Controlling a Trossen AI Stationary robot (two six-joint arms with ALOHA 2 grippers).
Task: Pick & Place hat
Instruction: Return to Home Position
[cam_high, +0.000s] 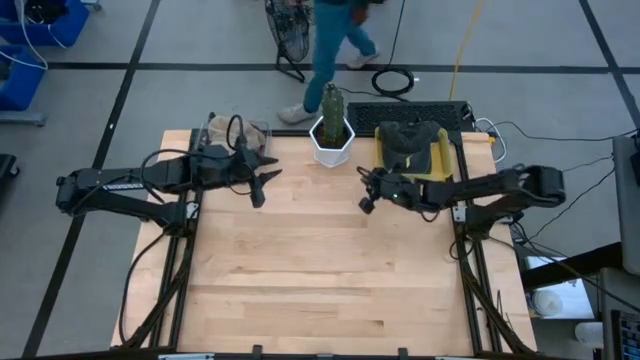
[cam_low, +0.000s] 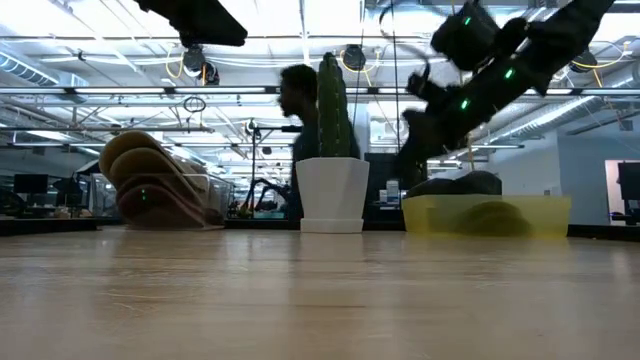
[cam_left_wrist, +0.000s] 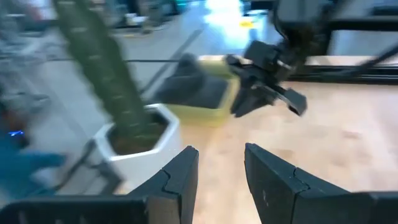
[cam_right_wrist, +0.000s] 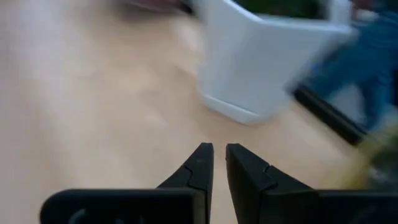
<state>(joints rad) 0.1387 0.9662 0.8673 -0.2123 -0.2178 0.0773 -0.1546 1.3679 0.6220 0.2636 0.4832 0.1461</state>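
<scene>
Homing | my left gripper (cam_high: 264, 188) spread, empty | my right gripper (cam_high: 365, 192) nearly pressed together, empty | brown cap (cam_high: 247, 133) in transparent bin (cam_high: 214, 128), 11 o'clock from left gripper, the nearer one.

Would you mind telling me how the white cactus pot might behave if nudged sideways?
The white pot would probably tip rather than slide: the cactus stands tall above its tapering base. Its smooth hexagonal walls look rigid, likely slippery to grip.
</scene>
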